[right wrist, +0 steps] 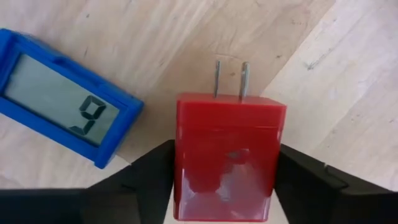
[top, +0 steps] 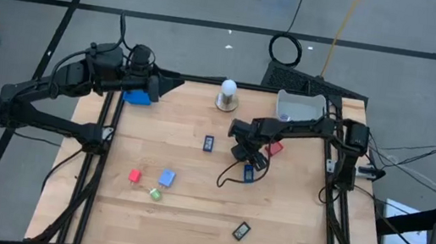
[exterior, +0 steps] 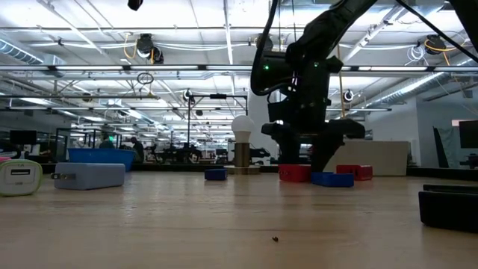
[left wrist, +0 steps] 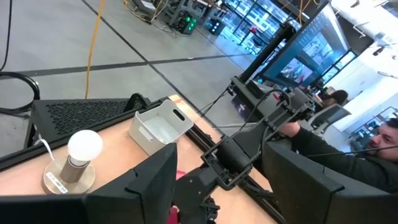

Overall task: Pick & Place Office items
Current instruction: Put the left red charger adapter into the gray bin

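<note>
Right wrist view: right gripper [right wrist: 225, 180] clamped on red plug block [right wrist: 225, 163], prongs fwd, beside blue display piece [right wrist: 62, 96], nr worktop's middle. Left gripper [top: 154, 87] at far-left corner, fingers apart, empty.

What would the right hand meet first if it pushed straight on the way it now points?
Probably nothing before the table. The right hand points down with its fingers against both sides of the red plug block, which fills the space between them. Past the block's prongs only bare wooden table shows; the blue display piece lies off to one side.
</note>
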You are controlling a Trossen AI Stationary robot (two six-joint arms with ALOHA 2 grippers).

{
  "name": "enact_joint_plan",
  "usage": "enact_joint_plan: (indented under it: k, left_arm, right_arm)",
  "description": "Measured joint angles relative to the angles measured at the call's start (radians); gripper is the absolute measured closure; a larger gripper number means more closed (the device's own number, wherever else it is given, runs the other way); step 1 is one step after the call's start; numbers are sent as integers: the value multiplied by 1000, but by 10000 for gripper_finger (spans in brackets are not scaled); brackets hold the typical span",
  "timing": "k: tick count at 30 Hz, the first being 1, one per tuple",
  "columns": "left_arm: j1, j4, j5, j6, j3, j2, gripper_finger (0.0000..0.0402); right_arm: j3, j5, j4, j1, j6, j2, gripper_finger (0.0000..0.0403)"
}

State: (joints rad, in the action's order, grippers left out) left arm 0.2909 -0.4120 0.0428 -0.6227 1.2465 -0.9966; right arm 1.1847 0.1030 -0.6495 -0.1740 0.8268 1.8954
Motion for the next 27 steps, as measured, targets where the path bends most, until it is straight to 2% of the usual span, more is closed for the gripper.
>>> enact_joint_plan:
  k: [3, 13, 27]
  left_arm:
    - [0, 6, 0, -8, 0, 0, 165]
    - [0, 6, 0, -19, 0, 0, 165]
    - [0, 6, 1, -19, 0, 0, 165]
  right_arm:
    - [0, -4, -12, 13, -28, 1, 196]
    - [0, -3, 19, 33, -203, -27, 197]
    - [-5, -35, 169, 31, -543, -230, 197]
